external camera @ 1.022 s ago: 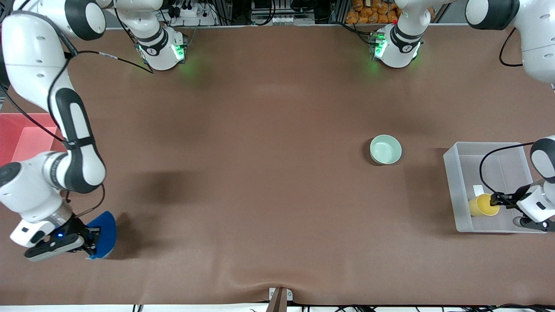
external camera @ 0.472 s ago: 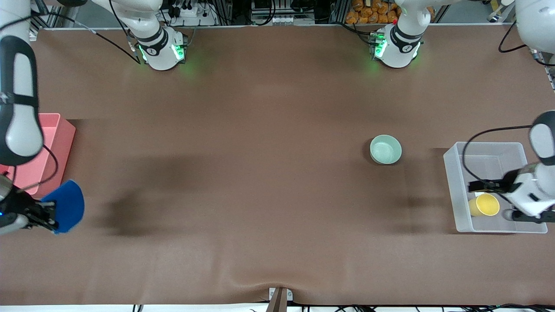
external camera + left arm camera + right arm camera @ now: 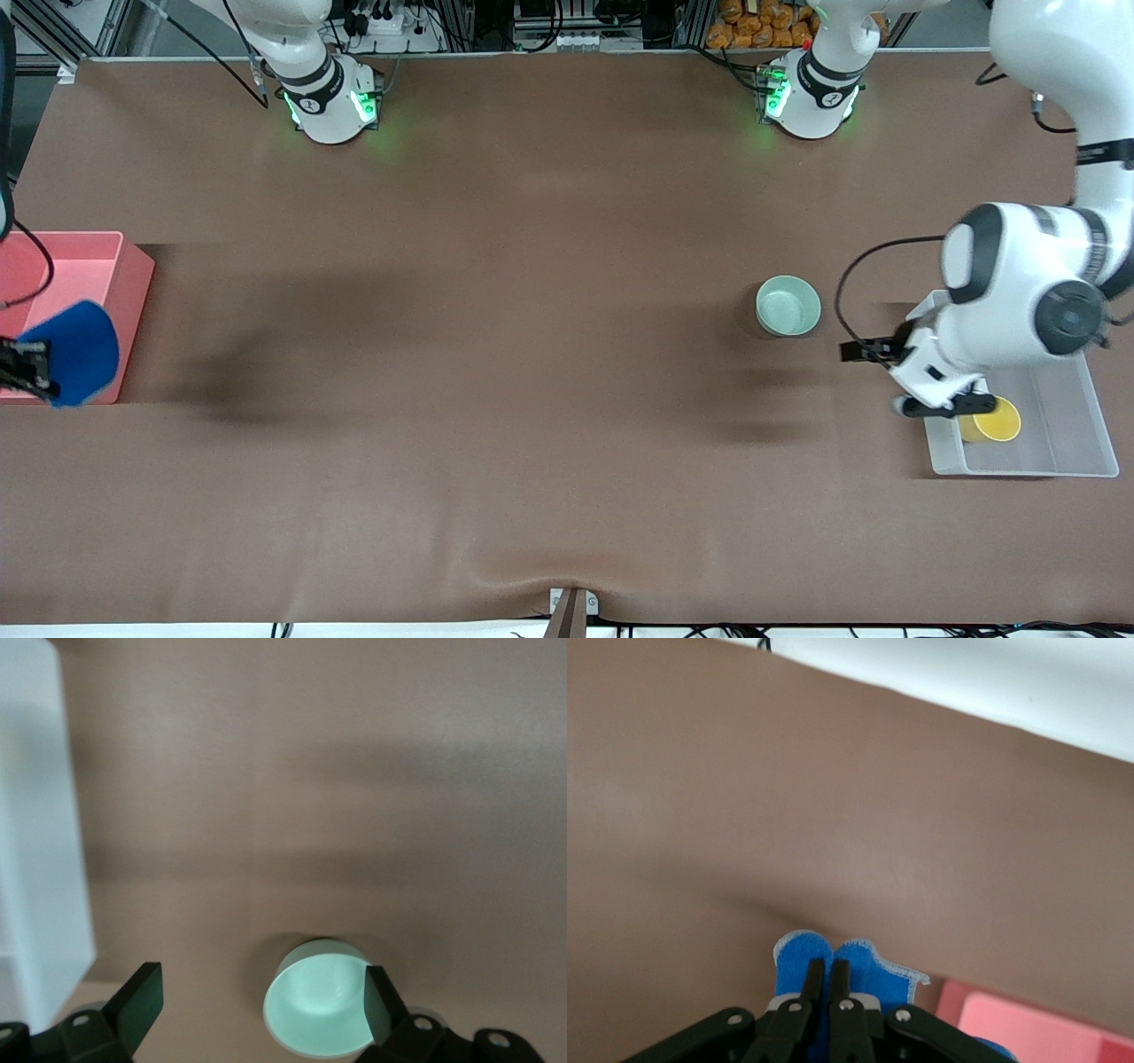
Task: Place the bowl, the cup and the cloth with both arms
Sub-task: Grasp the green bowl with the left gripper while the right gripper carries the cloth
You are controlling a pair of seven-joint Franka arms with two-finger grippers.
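The pale mint-green bowl [image 3: 788,305] stands empty on the brown table; it also shows in the left wrist view [image 3: 319,1010]. My left gripper [image 3: 864,352] is open and empty above the table between the bowl and the clear bin; in its wrist view [image 3: 259,1001] the bowl lies by one finger. The yellow cup [image 3: 999,423] stands in the clear bin [image 3: 1019,462], partly hidden by the left arm. My right gripper [image 3: 35,368] is shut on the blue cloth [image 3: 75,350] and holds it over the pink bin's corner nearest the front camera. The cloth's trimmed edge shows past the fingers [image 3: 811,957].
The pink bin [image 3: 133,266] stands at the right arm's end of the table; it also shows in the right wrist view [image 3: 1028,1028]. The clear bin, also in the left wrist view [image 3: 35,859], stands at the left arm's end. The two green-lit bases stand along the table edge.
My left gripper let go of the cup in the clear bin and moved out toward the bowl. My right gripper carried the cloth from above the table to over the pink bin.
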